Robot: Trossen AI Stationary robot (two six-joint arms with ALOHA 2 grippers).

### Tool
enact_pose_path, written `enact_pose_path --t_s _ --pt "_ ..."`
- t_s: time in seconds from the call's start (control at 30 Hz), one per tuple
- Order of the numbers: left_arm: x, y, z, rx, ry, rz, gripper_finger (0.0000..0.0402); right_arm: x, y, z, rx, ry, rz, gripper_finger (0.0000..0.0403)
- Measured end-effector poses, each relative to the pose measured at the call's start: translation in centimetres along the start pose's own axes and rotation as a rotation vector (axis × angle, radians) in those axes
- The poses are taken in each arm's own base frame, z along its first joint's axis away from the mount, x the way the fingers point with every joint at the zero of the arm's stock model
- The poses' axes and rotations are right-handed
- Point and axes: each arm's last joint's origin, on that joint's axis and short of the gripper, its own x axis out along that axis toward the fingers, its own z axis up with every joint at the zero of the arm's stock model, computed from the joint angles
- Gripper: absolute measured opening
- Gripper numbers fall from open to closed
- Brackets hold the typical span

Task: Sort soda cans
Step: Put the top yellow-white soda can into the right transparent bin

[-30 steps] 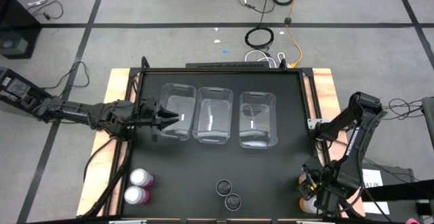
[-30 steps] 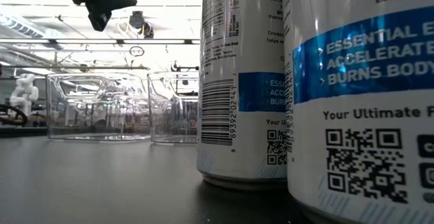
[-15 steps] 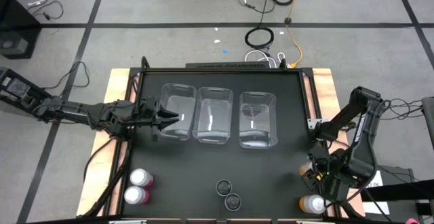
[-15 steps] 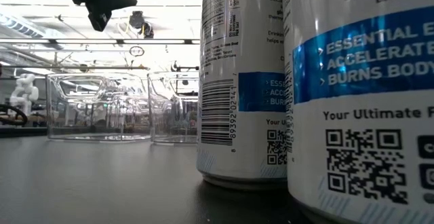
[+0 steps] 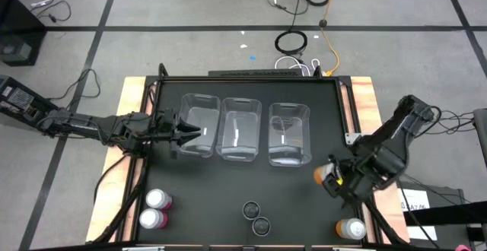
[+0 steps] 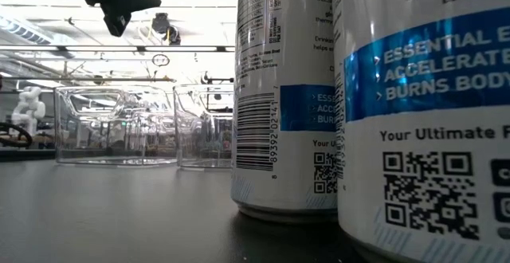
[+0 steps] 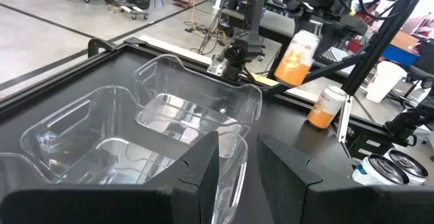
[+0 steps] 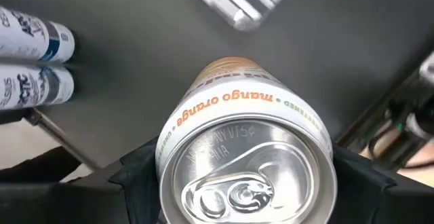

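**One orange can lifted by the right gripper; five cans on the table**

One orange can (image 5: 326, 175) is pinched between the fingers of the right gripper (image 5: 335, 179) and hangs above the table (image 5: 304, 213), near the front right corner of the right bin (image 5: 289, 134). The right wrist view shows its silver top with pull tab and the rim text "mango orange" (image 8: 227, 102); embossed characters on the lid are not legible.

The second orange can (image 5: 350, 228) stands at the front right edge. Two pink cans (image 5: 155, 209) stand side by side at the front left. Two dark cans (image 5: 256, 217) stand touching at the front centre.

The low view gives the dark cans' (image 6: 414, 119) side print: white bodies with a blue band reading "ESSENTIAL ENERGY", "ACCELERATE…", "BURNS BODY…", a barcode, QR codes, "Your Ultimate F…" and part of "CELSIUS". The right wrist view shows the same two cans (image 8: 34, 64) lower down, off to one side.

The left gripper (image 5: 194, 134) hovers over the left bin (image 5: 199, 126), holding nothing; its fingers (image 7: 200, 180) stand slightly apart. The left wrist view shows the held can (image 7: 298, 51) tilted in the air, the standing one (image 7: 323, 106) below it. The middle bin (image 5: 240, 129) lies between the others.
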Motion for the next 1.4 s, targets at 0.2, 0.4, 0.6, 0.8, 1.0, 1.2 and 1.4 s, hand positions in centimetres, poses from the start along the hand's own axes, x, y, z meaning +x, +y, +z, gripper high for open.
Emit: enact_pose_path --t_s 0.2,0.4,0.6,0.8,1.0,1.2,1.4 --pt "0.0 0.0 0.0 0.0 0.0 0.0 0.0109 0.1 0.6 3.1 -0.052 -0.082 0.02 0.029" --pt "0.0 0.0 0.0 0.0 0.0 0.0 0.0109 -0.7 0.6 6.8 -0.072 -0.197 0.037 0.029" --pt "0.0 0.0 0.0 0.0 0.0 0.0 0.0109 0.1 0.9 11.2 -0.115 -0.243 0.048 0.029" --pt "0.0 0.0 0.0 0.001 -0.001 0.001 0.0109 2.6 1.0 15.4 -0.132 -0.183 -0.007 0.029" --pt "0.0 0.0 0.0 0.047 -0.003 0.007 0.0109 5.3 0.7 18.6 -0.127 -0.111 -0.082 0.029" --pt "0.0 0.0 0.0 0.054 -0.006 0.016 0.0109 7.1 -0.4 21.1 -0.068 -0.062 -0.134 0.029" --pt "0.0 0.0 0.0 0.052 -0.006 0.018 0.0109 8.4 -1.9 22.9 -0.03 0.0 -0.194 0.029"
